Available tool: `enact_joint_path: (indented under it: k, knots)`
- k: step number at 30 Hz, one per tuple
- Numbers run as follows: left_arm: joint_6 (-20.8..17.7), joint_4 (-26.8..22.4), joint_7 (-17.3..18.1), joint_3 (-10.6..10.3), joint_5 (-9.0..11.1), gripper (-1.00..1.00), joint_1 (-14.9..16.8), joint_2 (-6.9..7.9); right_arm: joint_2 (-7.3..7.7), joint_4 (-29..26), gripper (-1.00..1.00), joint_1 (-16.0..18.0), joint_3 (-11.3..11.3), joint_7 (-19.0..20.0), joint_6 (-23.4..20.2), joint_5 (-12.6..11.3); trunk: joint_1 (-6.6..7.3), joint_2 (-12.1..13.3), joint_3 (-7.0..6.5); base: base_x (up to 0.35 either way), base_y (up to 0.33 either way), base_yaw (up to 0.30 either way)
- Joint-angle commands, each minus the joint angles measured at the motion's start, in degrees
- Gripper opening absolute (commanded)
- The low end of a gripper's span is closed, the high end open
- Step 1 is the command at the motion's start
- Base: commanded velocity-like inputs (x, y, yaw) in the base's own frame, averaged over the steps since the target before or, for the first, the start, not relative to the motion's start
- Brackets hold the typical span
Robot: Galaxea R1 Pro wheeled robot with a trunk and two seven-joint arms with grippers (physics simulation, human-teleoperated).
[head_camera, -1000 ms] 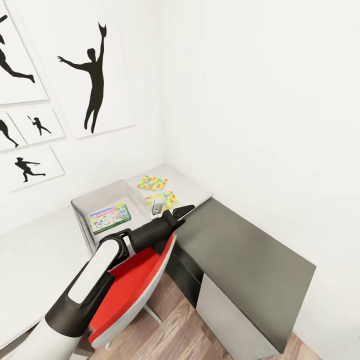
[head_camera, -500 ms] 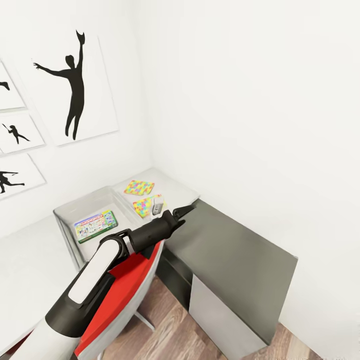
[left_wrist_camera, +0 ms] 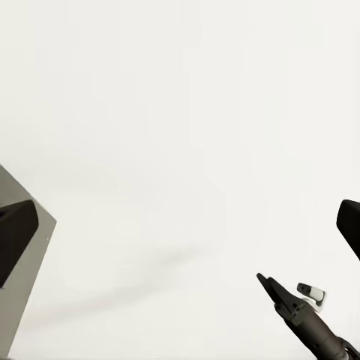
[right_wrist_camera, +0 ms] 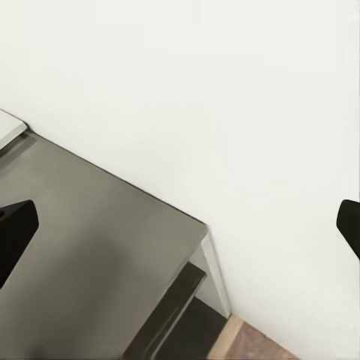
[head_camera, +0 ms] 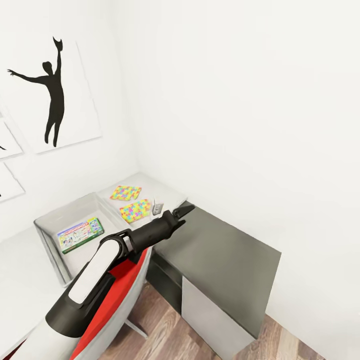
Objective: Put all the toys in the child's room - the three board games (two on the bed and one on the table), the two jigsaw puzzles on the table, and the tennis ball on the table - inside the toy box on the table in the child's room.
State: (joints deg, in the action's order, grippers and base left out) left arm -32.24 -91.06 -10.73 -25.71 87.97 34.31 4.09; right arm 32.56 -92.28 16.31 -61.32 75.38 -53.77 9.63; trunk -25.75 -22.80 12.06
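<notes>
Fingers splayed wide over matte dark cabinet; printed cardboard game in bin.

We see one arm stretched forward and up from the lower left, its dark forearm ending over the near edge of the dark cabinet. Its gripper shows black fingers spread apart, holding nothing.

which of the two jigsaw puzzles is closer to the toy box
The multicoloured flat jigsaw puzzle nearer the robot lies closer to the light grey open-topped toy box; the other puzzle lies farther back, towards the wall corner.
</notes>
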Motion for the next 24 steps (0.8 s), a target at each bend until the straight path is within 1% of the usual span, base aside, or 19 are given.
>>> enact_joint_path:
  k: [1, 11, 18, 24]
  knots:
    - [0.0, -0.1, -0.5, 0.0, 0.5, 1.00, 0.0, 0.04, 0.02, 0.0, 1.00, 0.1, 0.1, 0.5, -0.5, 0.7, -0.04, -0.1, 0.03, 0.000, 0.000, -0.185]
    - [0.0, 0.0, -0.5, 0.0, -0.4, 1.00, 0.0, 0.04, 0.01, 0.0, 1.00, 0.1, 0.6, 0.5, -0.5, 0.9, -0.04, -0.1, -0.82, -0.017, 0.000, -0.185]
    - [0.0, -0.1, -0.5, 0.0, -0.7, 1.00, 0.0, 0.04, -0.22, 0.0, 1.00, 0.1, 0.8, 0.5, -0.6, 0.9, -0.04, -0.1, -1.42, -0.167, 0.000, -0.182]
    - [0.0, -0.1, -0.4, 0.0, -0.8, 1.00, 0.0, 0.04, -0.66, -0.1, 1.00, 0.1, 1.0, 0.5, -0.5, 0.8, -0.04, -0.1, -1.93, -0.073, 0.000, -0.174]
